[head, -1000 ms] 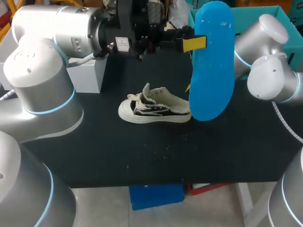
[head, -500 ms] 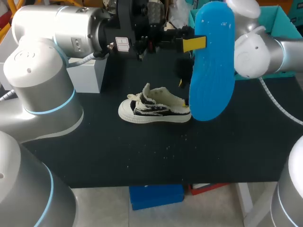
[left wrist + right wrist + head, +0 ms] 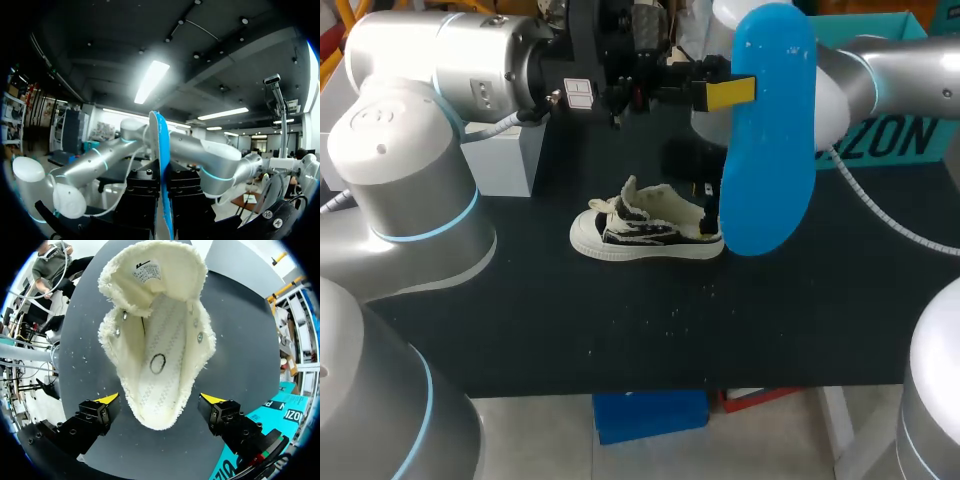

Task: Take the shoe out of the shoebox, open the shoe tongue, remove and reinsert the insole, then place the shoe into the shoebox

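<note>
Blue insole: one, held upright on end above the black worktop. The left arm comes in high from the left. The left jaws are clamped on the insole near its upper end, and one yellow tip shows against its blue face. In the left wrist view the insole stands edge-on between the two black finger blocks, which press it from both sides.

Shoe: one, cream with dark side markings and a white toe cap. It stands on its sole mid-worktop, toe toward the left arm's side. In the head view the insole's lower end overlaps the heel. I cannot tell how far above the shoe it hangs.

Right arm: reaches in from the right and comes down at the heel. The right jaws are apart, one yellow tip on each side of the heel. Both tips sit just beside the frayed collar, with a slim gap on each side. In the right wrist view the tongue is folded forward, the mouth is wide open, and four metal eyelets show.

Shoebox: one, teal, at the worktop's far right behind the right arm.

White box: one, far left.
</note>
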